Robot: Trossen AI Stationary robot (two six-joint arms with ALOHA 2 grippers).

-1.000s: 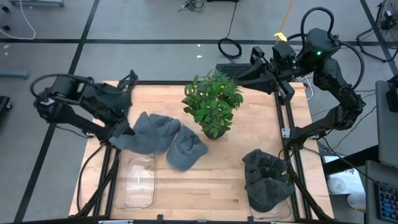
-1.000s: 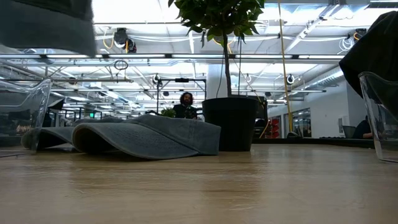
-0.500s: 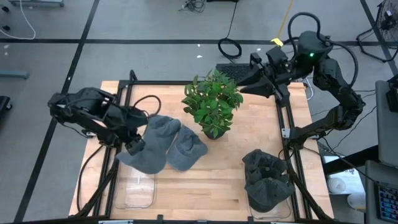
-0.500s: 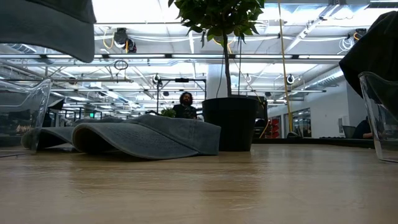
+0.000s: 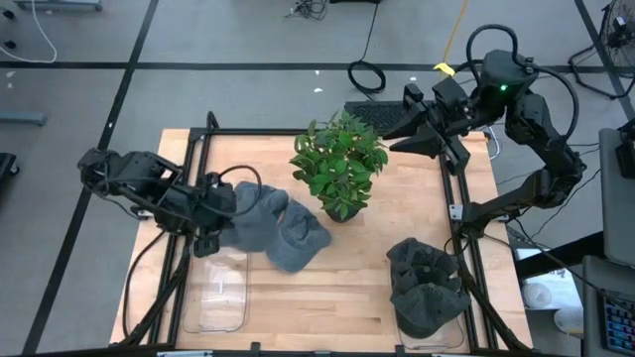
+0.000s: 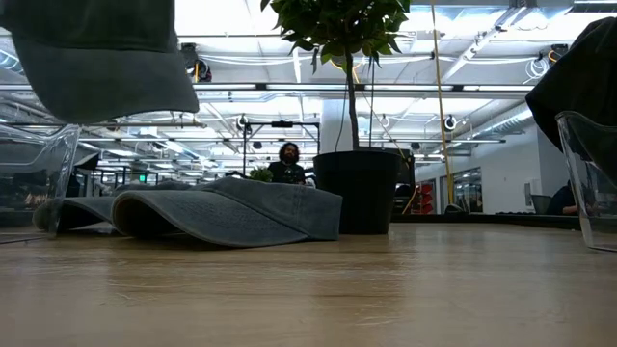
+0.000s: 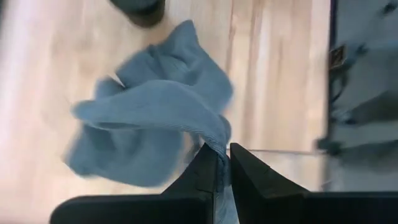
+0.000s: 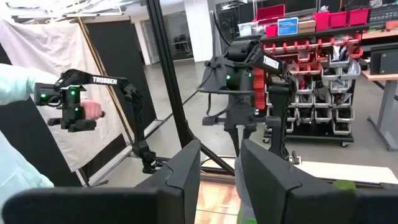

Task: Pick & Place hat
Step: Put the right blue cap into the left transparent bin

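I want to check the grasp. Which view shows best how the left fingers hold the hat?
The left wrist view: the fingers pinch the hat at its edge, and it hangs clear of the table. The high view shows the left gripper partly under cloth. The low view shows only the hanging hat. The right wrist view shows nothing of it.

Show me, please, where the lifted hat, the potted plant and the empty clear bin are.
lifted hat point(image 6: 101, 58): low view, on its hanging grey crown.
potted plant point(image 5: 340, 164): high view, on its leaves.
empty clear bin point(image 5: 214, 297): high view, on its bare floor.

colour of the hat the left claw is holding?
Faded grey-blue hat, pinched in the left claw; clearest in the left wrist view.
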